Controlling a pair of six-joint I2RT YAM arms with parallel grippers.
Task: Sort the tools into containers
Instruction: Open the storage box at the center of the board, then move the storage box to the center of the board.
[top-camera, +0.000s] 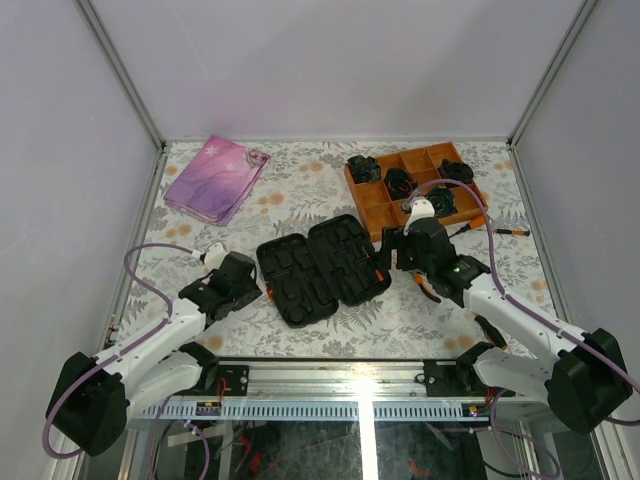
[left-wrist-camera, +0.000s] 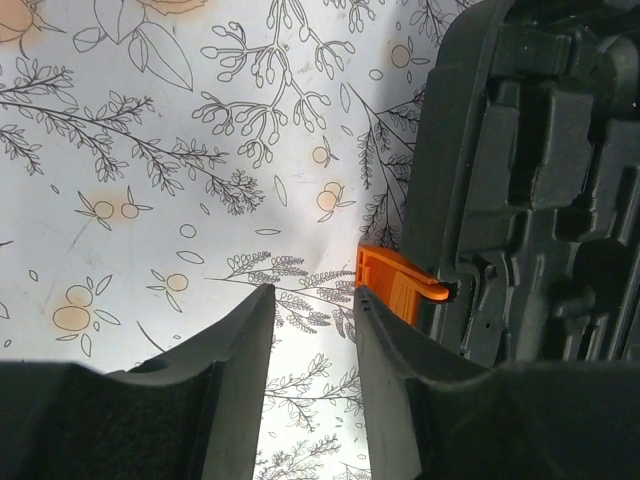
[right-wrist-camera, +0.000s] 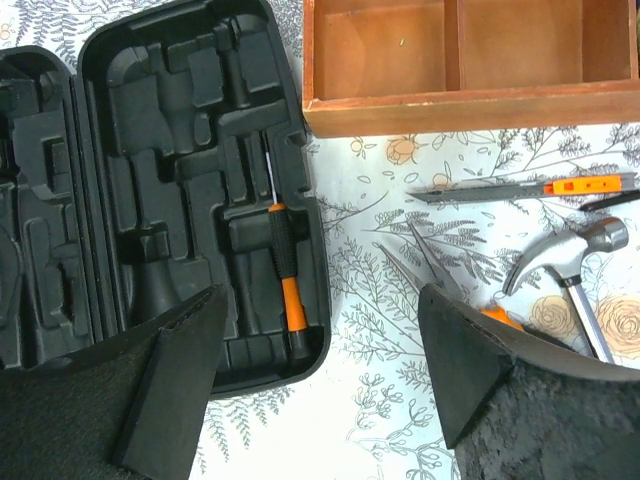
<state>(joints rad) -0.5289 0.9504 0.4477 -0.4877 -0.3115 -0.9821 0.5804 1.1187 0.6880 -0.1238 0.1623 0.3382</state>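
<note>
Tools (right-wrist-camera: 440, 275) are mostly lying loose on the table (top-camera: 300, 200) right of the case (top-camera: 320, 268). Only one screwdriver (right-wrist-camera: 287, 285) is slotted into its right half, so I'd call this early in the sorting.

Left to right:
- One pink pouch (top-camera: 215, 178), far left.
- The left gripper (left-wrist-camera: 312, 305) is just off the case's left edge. Its fingers (left-wrist-camera: 240, 340) are a bit apart with nothing between them, and an orange latch (left-wrist-camera: 395, 285) sits right beside.
- One open case in the middle.
- The right gripper (right-wrist-camera: 325, 300) hangs wide open and empty over the case's right edge.
- Four loose tools: one pliers (right-wrist-camera: 498, 318), one hammer (right-wrist-camera: 570, 255), one knife (right-wrist-camera: 520, 188), one more in orange and black.
- One wooden tray (right-wrist-camera: 450, 100), far right, holding four black bundles (top-camera: 398, 183), I think.

Next up, I reckon the right gripper drops onto the pliers. They lie flat, so it needs a low pinch.
</note>
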